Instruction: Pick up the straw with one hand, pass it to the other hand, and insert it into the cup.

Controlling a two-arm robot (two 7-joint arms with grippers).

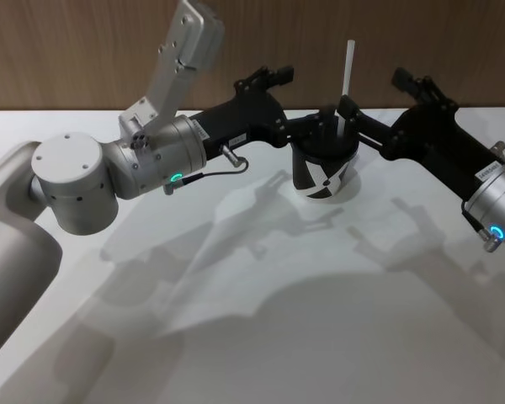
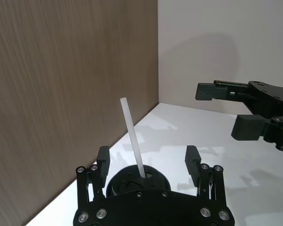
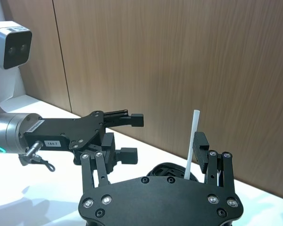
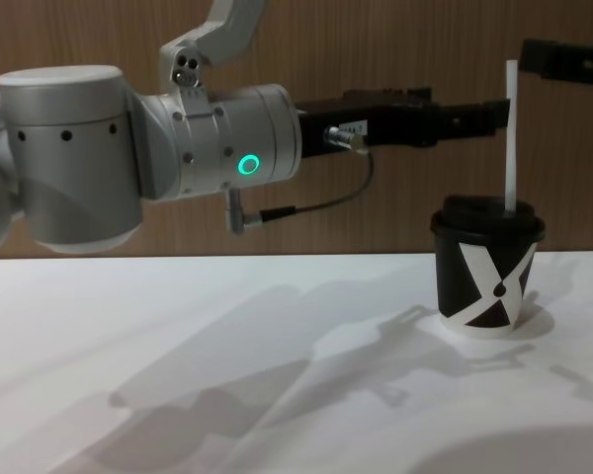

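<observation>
The black cup [image 1: 322, 172] with its white X pattern stands on the white table [image 1: 261, 320] at the back centre. The white straw [image 1: 348, 71] stands nearly upright in the cup's domed lid [image 2: 137, 181], and no finger touches it. My left gripper [image 1: 307, 97] reaches in from the left, open, its fingertips stopping short of the straw above the lid. From the right comes my right gripper [image 1: 374, 94], also open, with one finger [image 3: 201, 147] close beside the straw [image 3: 193, 141]. In the chest view the straw [image 4: 511, 138] rises well above the cup [image 4: 484, 276].
A wood-panelled wall [image 1: 84, 50] runs right behind the cup. The table's front and middle hold nothing but arm shadows. The left arm's large grey body [image 1: 109, 168] spans the left side.
</observation>
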